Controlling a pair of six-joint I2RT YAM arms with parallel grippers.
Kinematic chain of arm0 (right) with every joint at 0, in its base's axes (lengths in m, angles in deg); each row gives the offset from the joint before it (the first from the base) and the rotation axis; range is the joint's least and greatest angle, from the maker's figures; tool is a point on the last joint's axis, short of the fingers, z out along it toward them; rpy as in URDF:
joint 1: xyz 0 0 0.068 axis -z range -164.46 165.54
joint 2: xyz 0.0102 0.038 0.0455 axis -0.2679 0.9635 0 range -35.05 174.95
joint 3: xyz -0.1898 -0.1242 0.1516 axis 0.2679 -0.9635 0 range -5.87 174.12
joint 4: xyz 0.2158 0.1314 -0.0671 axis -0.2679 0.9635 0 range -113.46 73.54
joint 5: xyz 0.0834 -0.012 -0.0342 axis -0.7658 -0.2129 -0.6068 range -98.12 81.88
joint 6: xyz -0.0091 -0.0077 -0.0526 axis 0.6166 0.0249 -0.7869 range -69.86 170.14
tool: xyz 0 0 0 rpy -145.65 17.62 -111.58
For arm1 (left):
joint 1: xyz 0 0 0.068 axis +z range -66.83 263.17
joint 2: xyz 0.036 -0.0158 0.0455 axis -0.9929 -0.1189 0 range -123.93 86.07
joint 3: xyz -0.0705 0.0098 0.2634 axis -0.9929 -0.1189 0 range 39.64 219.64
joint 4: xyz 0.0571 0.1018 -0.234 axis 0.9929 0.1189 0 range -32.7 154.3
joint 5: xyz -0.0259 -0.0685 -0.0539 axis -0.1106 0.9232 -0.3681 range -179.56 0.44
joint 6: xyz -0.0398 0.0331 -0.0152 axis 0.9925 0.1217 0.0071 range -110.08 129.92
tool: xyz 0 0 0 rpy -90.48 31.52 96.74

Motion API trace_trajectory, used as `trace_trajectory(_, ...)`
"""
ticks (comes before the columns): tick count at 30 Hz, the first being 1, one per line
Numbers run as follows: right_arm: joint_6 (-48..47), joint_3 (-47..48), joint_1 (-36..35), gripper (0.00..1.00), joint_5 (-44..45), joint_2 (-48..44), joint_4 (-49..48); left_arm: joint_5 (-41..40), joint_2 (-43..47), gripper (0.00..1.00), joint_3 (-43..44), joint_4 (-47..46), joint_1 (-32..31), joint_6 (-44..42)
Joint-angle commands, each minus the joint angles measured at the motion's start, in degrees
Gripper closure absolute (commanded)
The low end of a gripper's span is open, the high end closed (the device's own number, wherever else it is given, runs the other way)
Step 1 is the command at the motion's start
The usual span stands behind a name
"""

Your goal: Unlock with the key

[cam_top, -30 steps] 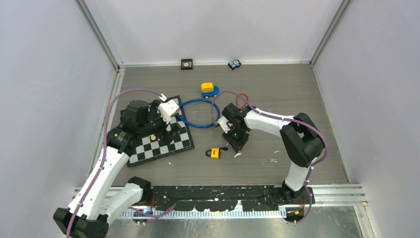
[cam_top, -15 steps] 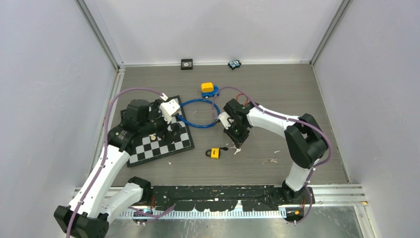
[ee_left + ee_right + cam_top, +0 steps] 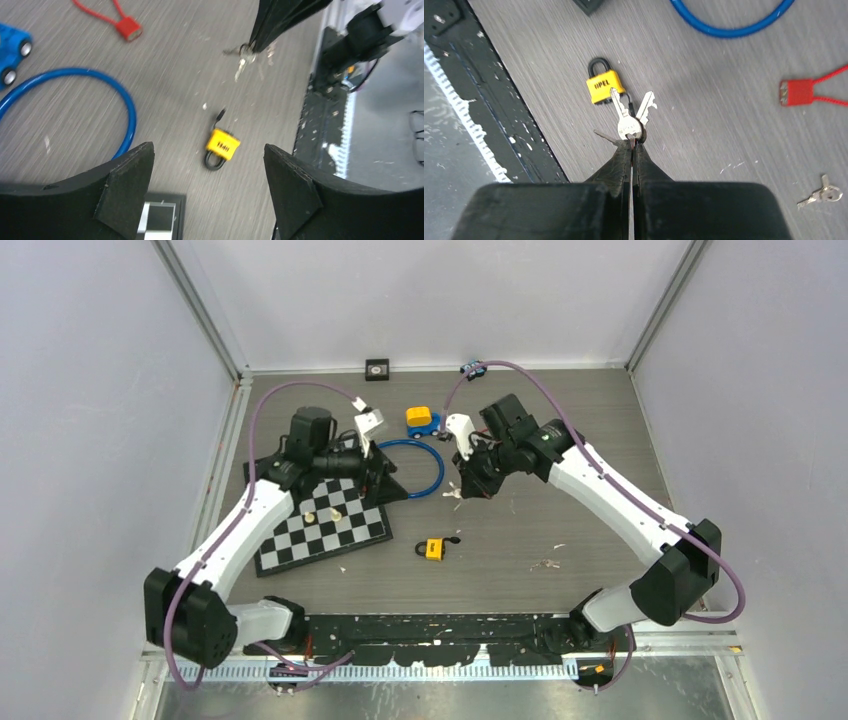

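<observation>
we see the right pincer (image 3: 631,146) pressed together on a bunch of keys (image 3: 626,120), which dangles above the grey surface (image 3: 724,75). the left pincer (image 3: 206,152) stands wide apart, holding nothing. the yellow padlock (image 3: 222,145) lies flat on the surface, touching neither pincer, near the chessboard (image 3: 330,530) corner.

From the left wrist you get only a slice of the blue toy car (image 3: 11,47) at the left edge, the blue cable ring (image 3: 100,95) runs off that same side, and the print on the yellow padlock (image 3: 222,145) is smeared. From the right wrist, the silver keys (image 3: 629,117) cover a corner of that lock's body. Overhead, the small black square block (image 3: 377,369) at the far end is too small to identify.
</observation>
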State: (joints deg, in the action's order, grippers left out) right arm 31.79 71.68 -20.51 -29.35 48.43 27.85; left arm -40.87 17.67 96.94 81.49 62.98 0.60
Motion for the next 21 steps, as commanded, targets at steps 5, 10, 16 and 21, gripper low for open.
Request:
trace_trajectory(5, 2.3, 7.0, -0.1, 0.99, -5.6, -1.1, -2.7, 6.5, -9.3, 0.23, 8.7, -13.4, -3.9, 20.9)
trace_trajectory(10, 4.8, 7.0, -0.1, 0.99, -5.1, -0.9, -6.0, 5.4, -14.1, 0.31, 10.1, -14.8, -4.1, 30.6)
trace_trajectory(16, 5.9, 6.7, -0.1, 0.99, -4.7, -1.4, -7.1, 7.0, -15.8, 0.34, 8.4, -18.5, -5.1, 35.2)
trace_trajectory(21, 6.5, 5.3, 0.0, 0.99, -3.5, -2.5, -8.5, 9.7, -17.2, 0.40, 6.9, -23.2, -5.2, 40.6)
